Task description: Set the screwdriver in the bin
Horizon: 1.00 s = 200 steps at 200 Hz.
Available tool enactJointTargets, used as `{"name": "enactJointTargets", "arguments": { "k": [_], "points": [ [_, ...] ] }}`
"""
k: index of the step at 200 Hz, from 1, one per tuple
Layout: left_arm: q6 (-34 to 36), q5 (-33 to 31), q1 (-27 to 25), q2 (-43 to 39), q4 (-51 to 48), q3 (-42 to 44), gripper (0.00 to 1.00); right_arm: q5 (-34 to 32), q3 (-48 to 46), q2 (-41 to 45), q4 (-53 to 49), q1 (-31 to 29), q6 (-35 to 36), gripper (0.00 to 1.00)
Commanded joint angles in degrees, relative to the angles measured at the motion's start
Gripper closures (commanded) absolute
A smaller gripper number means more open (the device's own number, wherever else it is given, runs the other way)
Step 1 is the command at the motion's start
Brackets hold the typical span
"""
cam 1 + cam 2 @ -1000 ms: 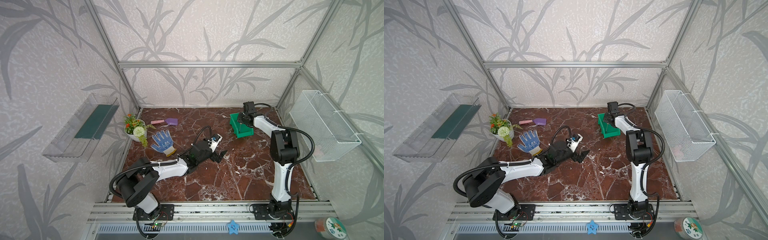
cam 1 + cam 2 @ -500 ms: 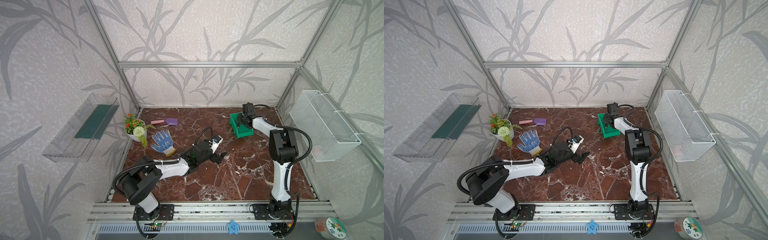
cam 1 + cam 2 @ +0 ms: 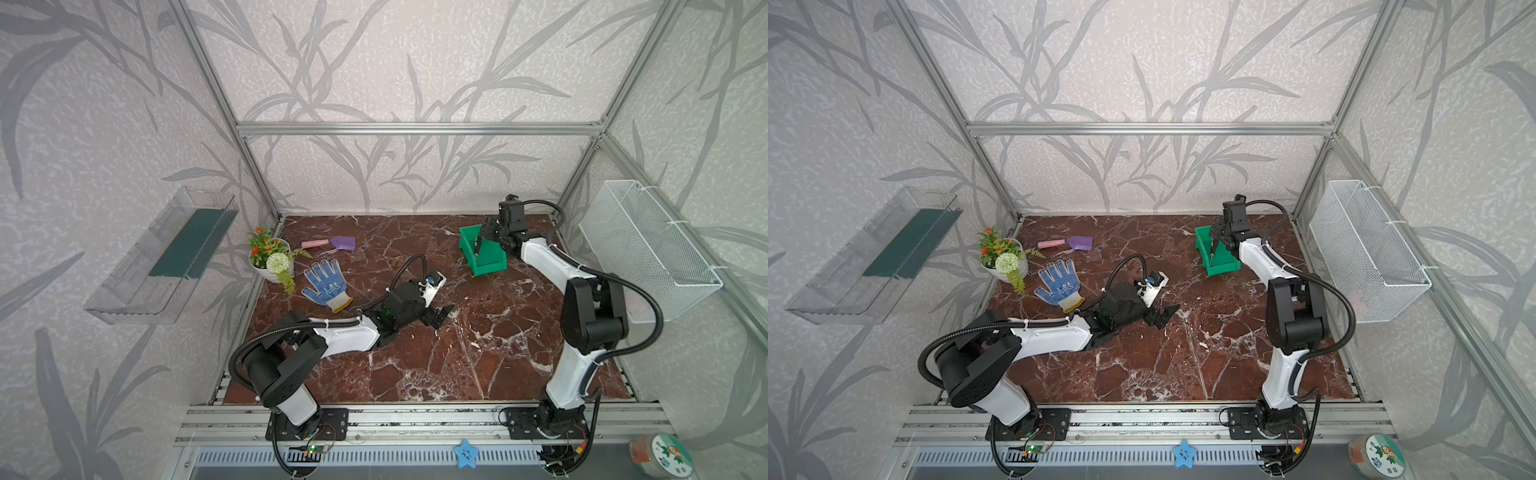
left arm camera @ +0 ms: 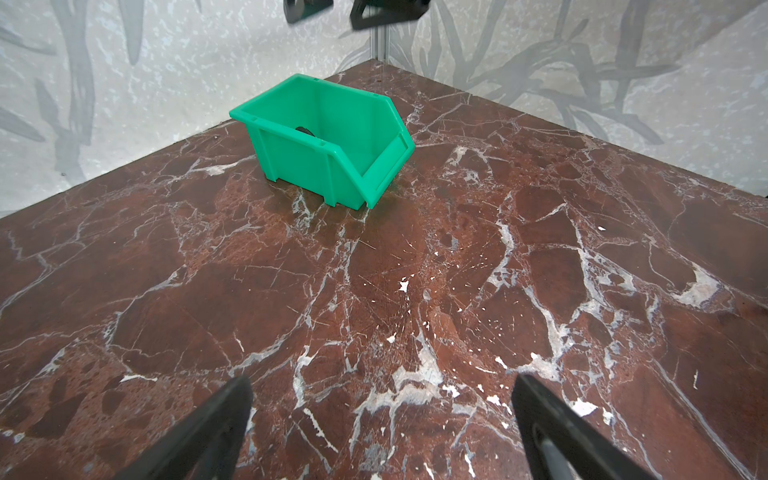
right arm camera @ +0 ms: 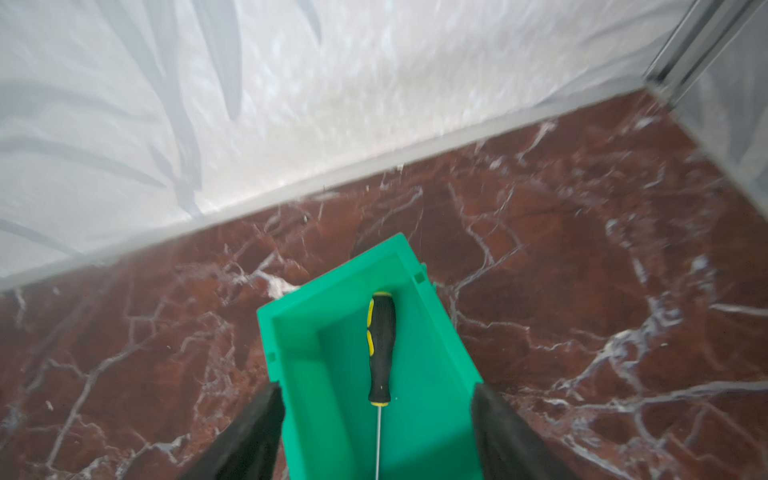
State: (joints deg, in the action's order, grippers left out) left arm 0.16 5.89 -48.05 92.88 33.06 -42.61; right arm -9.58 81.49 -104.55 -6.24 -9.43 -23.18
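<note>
Green bin (image 3: pixel 484 264) sits at about 1 o'clock on the bench (image 3: pixel 415 365), and the screwdriver (image 5: pixel 381 349) already lies flat inside it, handle toward the tall back wall. Your right end effector (image 5: pixel 375 390) hangs above, jaws spread wide and empty. Lift straight up so neither jaw clips a wall; the left end effector (image 4: pixel 382 381), also apart and empty, can idle
</note>
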Motion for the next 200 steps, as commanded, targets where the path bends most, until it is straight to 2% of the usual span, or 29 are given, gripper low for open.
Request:
{"name": "enactJointTargets", "arguments": {
  "k": [1,18,33,59,90,107,132,168,200],
  "points": [
    [1.5,0.0,-0.3,-0.2,0.5,-0.8,0.01,-5.4,-5.6,9.0,3.8,0.1,1.7,0.13],
    [1.4,0.1,-0.3,-0.2,0.5,-0.8,0.01,-9.1,-13.9,15.3,8.7,0.1,4.5,0.00],
    [1.3,0.1,-0.3,-0.2,0.6,-0.9,0.01,-12.3,-21.5,19.9,12.4,0.0,8.4,0.01],
    [1.3,-0.3,-0.3,-0.2,-0.2,-1.2,0.01,-17.1,-33.9,27.7,13.1,-0.1,11.8,0.01],
    [0.8,-9.1,-0.2,-3.8,-0.9,0.2,0.01,-18.9,-52.7,36.4,28.6,-0.5,17.7,0.01],
    [0.1,-12.4,0.4,-6.5,0.8,1.7,0.01,-19.1,-60.0,39.3,35.8,-0.7,20.2,0.01],
    [-2.1,-19.8,1.4,-9.8,0.8,2.8,0.01,-19.5,-64.7,39.7,40.7,-0.6,21.6,0.01],
    [-5.7,-31.5,4.4,-17.7,-1.0,5.9,0.01,-18.8,-66.0,35.6,46.6,-0.7,21.9,0.01],
    [-3.5,-40.4,7.8,-21.7,1.5,9.7,0.01,-18.8,-65.5,33.6,48.2,-0.8,18.5,0.01]
  ]
}}
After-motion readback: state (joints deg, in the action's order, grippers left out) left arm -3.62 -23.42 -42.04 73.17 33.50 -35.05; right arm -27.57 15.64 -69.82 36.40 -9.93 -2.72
